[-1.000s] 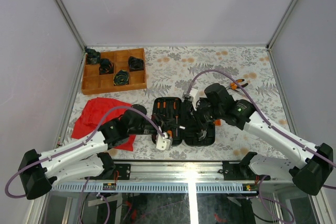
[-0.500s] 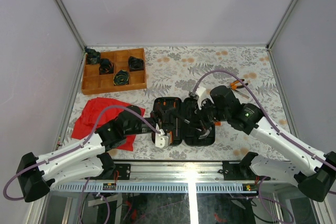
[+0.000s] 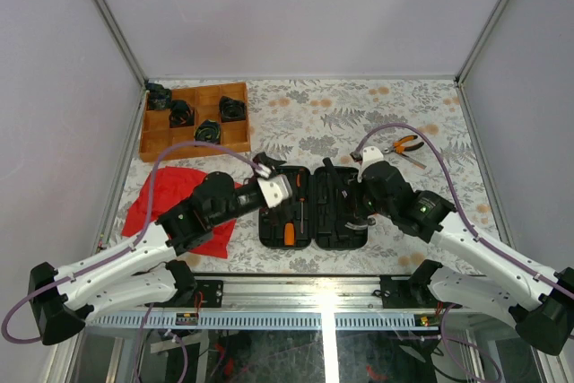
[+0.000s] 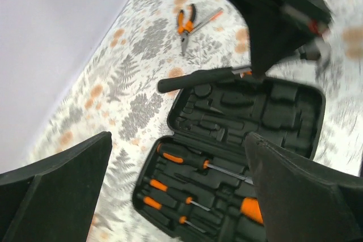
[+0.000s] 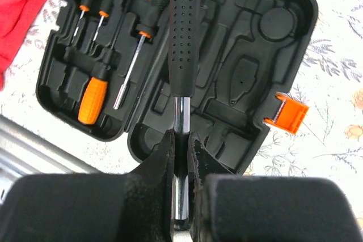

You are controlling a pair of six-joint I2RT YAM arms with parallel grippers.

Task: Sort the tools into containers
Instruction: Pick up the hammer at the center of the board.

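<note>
The black tool case (image 3: pixel 334 234) lies open at the table's front middle. Slim orange-and-black screwdrivers (image 4: pixel 193 160) sit in its left half, beside a stubby orange-handled driver (image 5: pixel 93 97). My left gripper (image 4: pixel 181 196) hangs open above that half with nothing between its fingers; in the top view the left gripper (image 3: pixel 278 177) is at the case's far left corner. My right gripper (image 5: pixel 181 151) is shut on the chrome shaft of a black dotted-grip tool (image 5: pixel 182 32), held over the case's right half (image 5: pixel 266 72). Orange-handled pliers (image 3: pixel 405 143) lie on the table behind the case.
A compartmented wooden tray (image 3: pixel 166 143) with dark parts stands at the back left. A red cloth (image 3: pixel 157 199) lies left of the case, under my left arm. The case's orange latch (image 5: pixel 289 114) sticks out on its right edge. Metal framing runs along the near table edge.
My left gripper opened wide and pulled back from the case's front edge to its far left corner. My right gripper shut on the black-handled tool's shaft and shifted over the case's right half.
</note>
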